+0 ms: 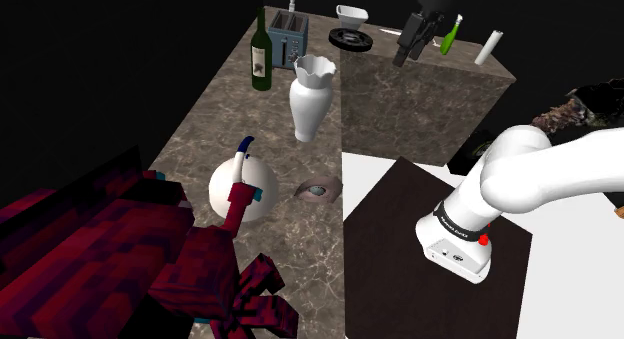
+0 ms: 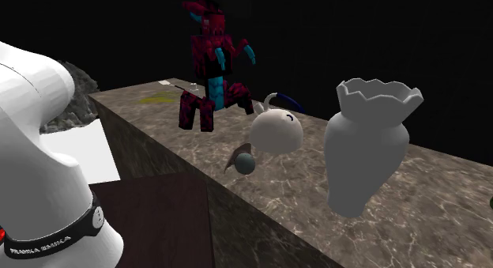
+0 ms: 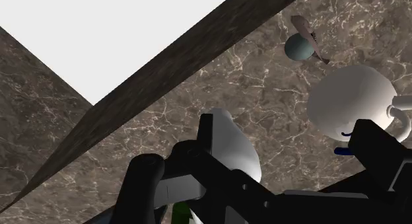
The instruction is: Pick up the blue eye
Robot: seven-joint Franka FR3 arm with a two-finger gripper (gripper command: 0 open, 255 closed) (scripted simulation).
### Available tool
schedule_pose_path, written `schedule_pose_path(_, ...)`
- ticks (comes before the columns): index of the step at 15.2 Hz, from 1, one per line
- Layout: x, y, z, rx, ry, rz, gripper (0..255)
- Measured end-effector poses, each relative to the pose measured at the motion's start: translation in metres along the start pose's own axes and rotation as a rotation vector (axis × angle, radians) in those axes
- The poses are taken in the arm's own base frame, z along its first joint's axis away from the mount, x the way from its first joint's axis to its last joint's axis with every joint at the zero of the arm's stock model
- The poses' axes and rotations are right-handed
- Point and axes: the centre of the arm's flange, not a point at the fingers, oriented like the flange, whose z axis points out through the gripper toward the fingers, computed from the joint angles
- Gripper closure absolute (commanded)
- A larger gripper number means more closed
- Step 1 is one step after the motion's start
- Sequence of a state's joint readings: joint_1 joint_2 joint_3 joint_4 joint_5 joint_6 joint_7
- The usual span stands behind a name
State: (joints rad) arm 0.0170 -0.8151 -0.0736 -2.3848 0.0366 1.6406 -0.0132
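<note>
One blue eye, one white vase; end effector spread, empty

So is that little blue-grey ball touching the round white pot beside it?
Apart. The shoulder view shows a strip of marbled counter between the blue-grey ball and the round white pot.

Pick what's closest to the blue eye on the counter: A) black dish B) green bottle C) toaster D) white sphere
D: the blue eye lies right beside the white sphere on the near stretch of the marble counter.
</note>
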Motion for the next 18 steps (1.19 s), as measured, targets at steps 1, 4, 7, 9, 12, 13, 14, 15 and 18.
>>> schedule_pose_path(1,0.000,0.000,0.000,0.000,0.000,0.000,0)
schedule_pose_path(4,0.009,-0.004,0.024,0.018,-0.010,-0.045,0)
schedule_pose_path(7,0.019,-0.011,0.062,0.043,-0.023,-0.106,0)
schedule_pose_path(9,0.027,-0.020,0.086,0.061,-0.032,-0.149,0)
schedule_pose_path(12,0.039,-0.028,0.119,0.088,-0.046,-0.214,0)
schedule_pose_path(13,0.042,-0.031,0.135,0.097,-0.051,-0.235,0)
schedule_pose_path(14,0.044,-0.037,0.149,0.105,-0.054,-0.257,0)
schedule_pose_path(15,0.046,-0.043,0.158,0.114,-0.058,-0.278,0)
schedule_pose_path(18,0.052,-0.053,0.193,0.141,-0.071,-0.342,0)
